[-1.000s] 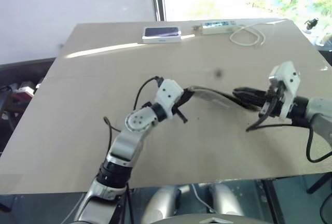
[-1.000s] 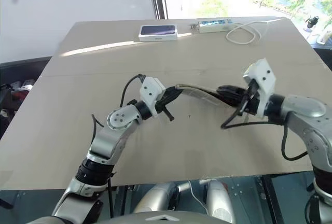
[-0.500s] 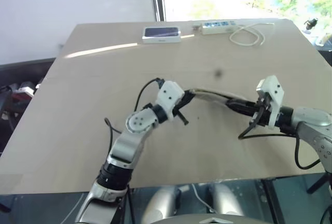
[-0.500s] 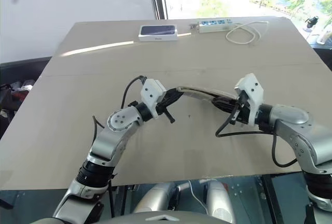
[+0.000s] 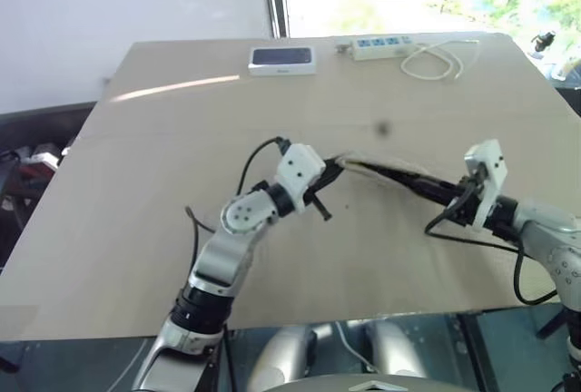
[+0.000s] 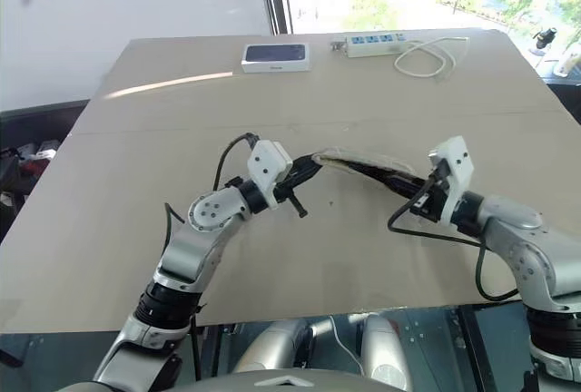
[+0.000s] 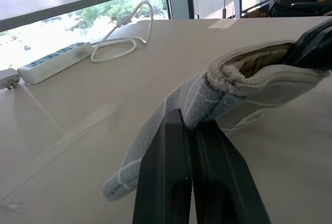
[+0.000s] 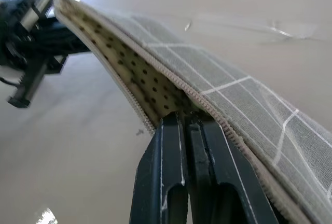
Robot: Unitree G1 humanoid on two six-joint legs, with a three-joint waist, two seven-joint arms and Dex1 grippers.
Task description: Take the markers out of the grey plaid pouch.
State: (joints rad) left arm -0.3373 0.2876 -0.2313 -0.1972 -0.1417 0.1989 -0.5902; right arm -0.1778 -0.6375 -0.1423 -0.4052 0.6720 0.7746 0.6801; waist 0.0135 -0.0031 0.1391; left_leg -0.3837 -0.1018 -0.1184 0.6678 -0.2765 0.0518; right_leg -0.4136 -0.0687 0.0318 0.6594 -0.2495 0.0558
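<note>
A: On the beige table (image 5: 182, 138), mid-surface toward its near edge, the left gripper is pinching the soft grey plaid fabric pouch (image 6: 363, 163) aloft.

B: Left gripper (image 7: 191, 130) clamping one end, right gripper (image 8: 188, 123) poking into the open mouth; tilt gently. Markers are probably inside, hidden.

Both arms: silver-grey rounded segments, black ribbed collars near the base. Behind each claw sits a white angular wrist housing. Left gripper (image 5: 334, 169) and right gripper (image 5: 434, 189): two slim, glossy black fingers each. Black cables loop beside each housing.
</note>
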